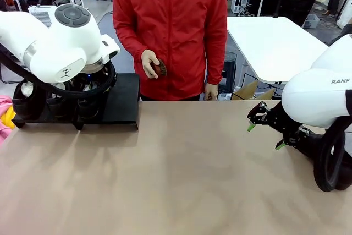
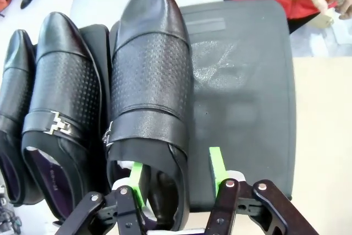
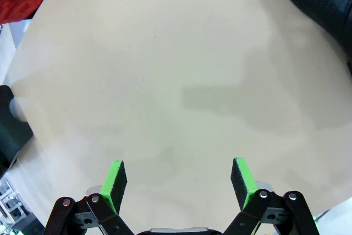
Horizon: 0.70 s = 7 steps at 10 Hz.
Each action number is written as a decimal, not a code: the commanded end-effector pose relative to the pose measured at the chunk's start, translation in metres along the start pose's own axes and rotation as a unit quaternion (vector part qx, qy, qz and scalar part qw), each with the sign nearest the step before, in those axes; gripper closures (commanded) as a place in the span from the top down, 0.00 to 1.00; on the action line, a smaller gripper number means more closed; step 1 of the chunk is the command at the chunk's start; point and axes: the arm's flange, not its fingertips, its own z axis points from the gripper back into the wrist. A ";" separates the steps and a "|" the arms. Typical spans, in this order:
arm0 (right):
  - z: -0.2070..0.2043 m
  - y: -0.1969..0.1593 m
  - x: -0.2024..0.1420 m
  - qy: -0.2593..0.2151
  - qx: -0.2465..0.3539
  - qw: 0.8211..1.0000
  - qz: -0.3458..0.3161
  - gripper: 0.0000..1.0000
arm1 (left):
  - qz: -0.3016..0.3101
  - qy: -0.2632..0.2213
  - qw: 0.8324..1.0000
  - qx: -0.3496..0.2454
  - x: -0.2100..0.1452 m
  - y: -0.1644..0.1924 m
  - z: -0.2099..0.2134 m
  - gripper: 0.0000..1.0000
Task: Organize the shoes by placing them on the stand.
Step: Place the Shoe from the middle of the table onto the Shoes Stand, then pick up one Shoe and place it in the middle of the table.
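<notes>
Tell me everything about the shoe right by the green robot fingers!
The shoe is glossy black leather with a smooth pointed toe, a panel of tiny punched dots across the middle, a plain strap and a small metal buckle on one side. It lies flat on the black stand, toe pointing away from the left gripper. Another shoe lies close beside it. The gripper's jaws are parted around the heel opening: one pad is inside the shoe and the other is outside, clear of the leather.

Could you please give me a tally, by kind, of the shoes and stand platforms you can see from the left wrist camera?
Shoes: 3
Stand platforms: 2
Total: 5
</notes>
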 end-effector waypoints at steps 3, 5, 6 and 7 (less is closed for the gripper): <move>0.000 0.001 -0.001 0.000 0.000 1.000 0.002 1.00 | -0.004 0.008 1.000 0.004 -0.001 0.000 -0.006 0.57; 0.000 0.001 -0.001 0.000 0.000 1.000 0.002 1.00 | -0.004 0.008 1.000 0.004 -0.001 0.000 -0.006 0.57; 0.000 0.001 -0.001 0.000 0.000 1.000 0.002 1.00 | -0.004 0.008 1.000 0.004 -0.001 0.000 -0.006 0.57; 0.000 0.001 -0.001 0.000 0.000 1.000 0.002 1.00 | -0.004 0.008 1.000 0.004 -0.001 0.000 -0.006 0.57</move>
